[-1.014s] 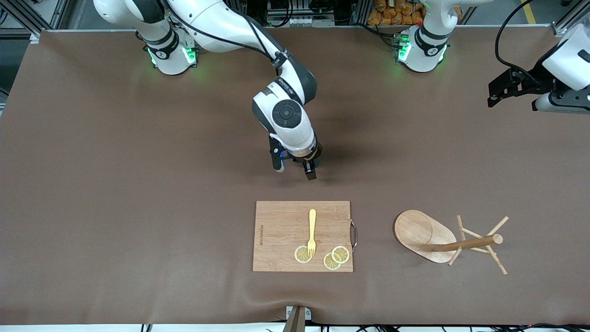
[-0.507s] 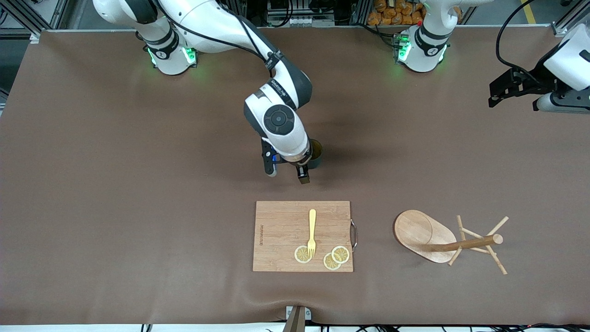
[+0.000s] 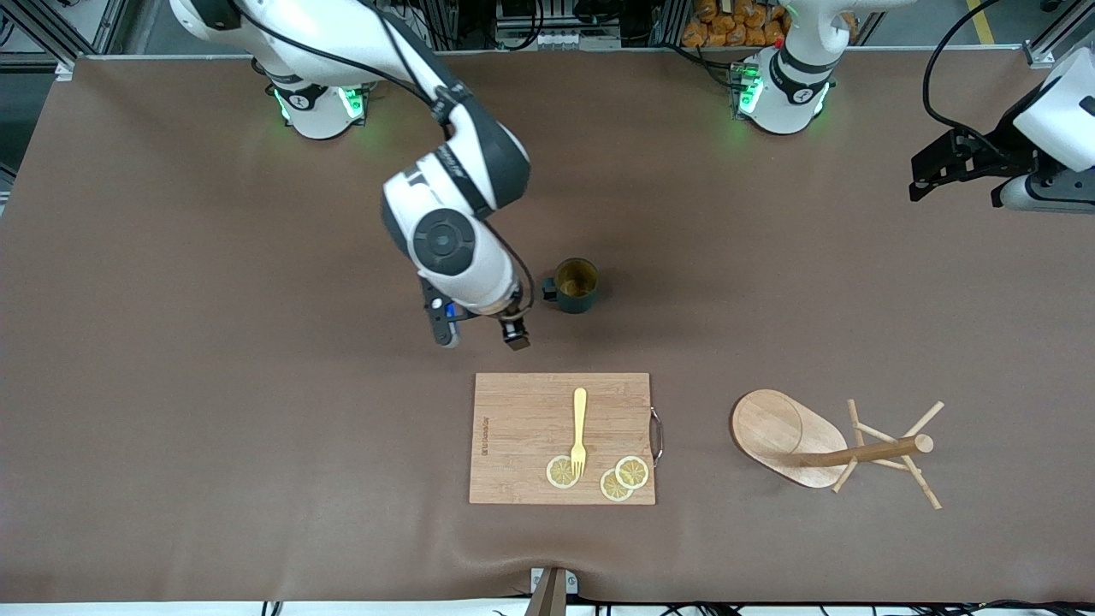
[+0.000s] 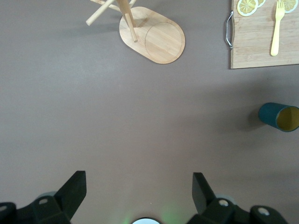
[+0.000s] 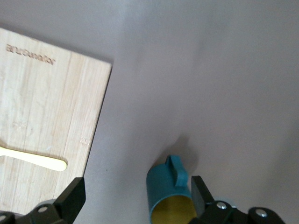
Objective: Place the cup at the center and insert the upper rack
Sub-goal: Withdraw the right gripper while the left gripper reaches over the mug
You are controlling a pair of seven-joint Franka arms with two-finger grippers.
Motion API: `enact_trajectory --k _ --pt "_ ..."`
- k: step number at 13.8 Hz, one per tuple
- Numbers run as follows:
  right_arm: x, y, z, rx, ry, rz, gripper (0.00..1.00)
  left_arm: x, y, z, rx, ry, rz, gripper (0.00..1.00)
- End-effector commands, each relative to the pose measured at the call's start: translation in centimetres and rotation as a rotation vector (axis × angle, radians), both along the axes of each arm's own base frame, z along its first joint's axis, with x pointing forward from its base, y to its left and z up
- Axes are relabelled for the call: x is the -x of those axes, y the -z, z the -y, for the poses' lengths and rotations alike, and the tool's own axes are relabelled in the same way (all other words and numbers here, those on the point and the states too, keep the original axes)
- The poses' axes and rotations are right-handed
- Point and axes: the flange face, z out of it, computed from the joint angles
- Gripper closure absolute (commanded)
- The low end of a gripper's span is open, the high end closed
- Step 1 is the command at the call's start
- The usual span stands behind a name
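A: Where is the cup (image 3: 574, 284) found, and how are the grippers seen?

B: The cup is seen upright on the brown table (image 3: 214, 359), near its middle, farther from the front camera than the cutting board (image 3: 522, 436). Its small loop handle is turned toward the right arm's end. The right gripper (image 3: 479, 329) is held just beside it, over bare table, with its fingers spread wide and nothing between them. The left gripper (image 3: 949, 167) is parked at the left arm's end, likewise spread and empty; that arm is waiting.

A: And the mug tree (image 3: 821, 445)?

B: It is standing upright, toward the left arm's end from the board, the oval base flat on the table and the pole rising from it.

A: How is it judged to handle?

B: It is taken to be light, stiff wood. The thin pegs are judged fragile, so the round pole below them would best be grasped. The base is probably too wide to span. The glazed cup is expected to be slippery and breakable; its rim wall would be pinched, not its handle.
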Motion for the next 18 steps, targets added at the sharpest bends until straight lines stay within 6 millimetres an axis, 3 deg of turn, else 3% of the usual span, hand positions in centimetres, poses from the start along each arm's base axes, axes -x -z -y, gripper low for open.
enact_trajectory --k 1,2,3,4,5,7,11,14,18 --pt "-0.4 -2.7 3.8 -0.019 -0.136 -0.035 0.00 -0.5 -1.0 0.8 0.027 0.001 0.039 0.00" --pt "-1.5 -3.6 6.2 -0.033 -0.164 -0.039 0.00 -0.5 -1.0 1.2 0.041 -0.012 0.045 0.00" --pt "-1.5 -4.4 7.4 -0.039 -0.229 -0.045 0.00 -0.4 -1.0 2.6 0.047 0.009 0.045 0.00" --pt "-1.9 -5.0 8.7 -0.048 -0.288 -0.047 0.00 -0.1 -0.6 5.5 0.047 0.052 0.038 0.00" --pt "-2.8 -5.9 11.3 -0.063 -0.311 -0.047 0.00 -0.1 -0.3 6.8 0.050 0.062 0.032 0.00" --pt "-3.5 -7.4 14.8 -0.089 -0.397 -0.049 0.00 0.7 0.1 11.5 0.055 0.090 0.033 0.00" --pt "-4.6 -8.4 23.1 -0.164 -0.593 -0.042 0.00 2.2 0.1 18.9 0.083 0.026 0.061 0.00" --pt "-5.0 -9.6 28.7 -0.185 -0.688 -0.004 0.00 2.6 2.5 25.1 0.117 -0.044 0.070 0.00" --pt "-5.6 -11.7 36.4 -0.140 -0.860 0.044 0.00 4.8 6.7 33.5 0.084 -0.059 0.084 0.00"
